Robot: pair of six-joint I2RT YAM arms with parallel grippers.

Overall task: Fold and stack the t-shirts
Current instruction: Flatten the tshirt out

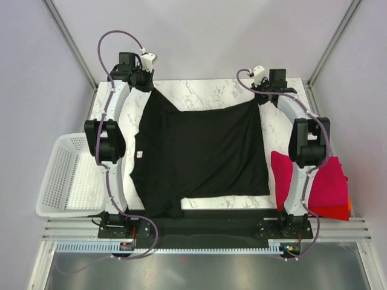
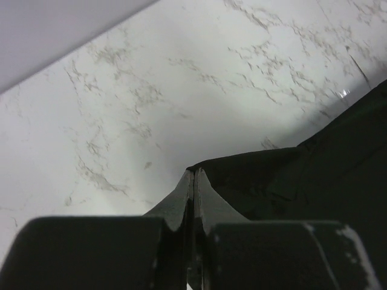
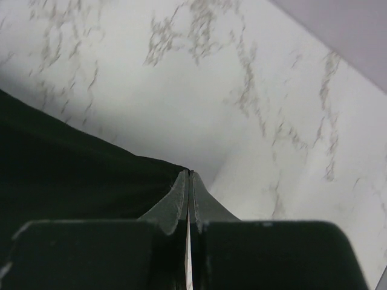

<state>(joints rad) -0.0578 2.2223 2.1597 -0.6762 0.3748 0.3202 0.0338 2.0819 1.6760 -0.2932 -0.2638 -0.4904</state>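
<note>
At both jaw tips, the left gripper (image 2: 193, 176) and right gripper (image 3: 189, 175) pinch corners of the plain black soft-cloth t-shirt (image 1: 199, 151), seemingly to hold it flat for folding.

Our left arm (image 1: 115, 99) and right arm (image 1: 291, 110) have white links, black joints, looping purple cables (image 1: 120, 32), and black tapered tool fingers (image 2: 178, 208).

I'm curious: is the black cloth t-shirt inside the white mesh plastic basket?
No, the black cloth t-shirt lies spread on the white marble table, beside the basket.
</note>
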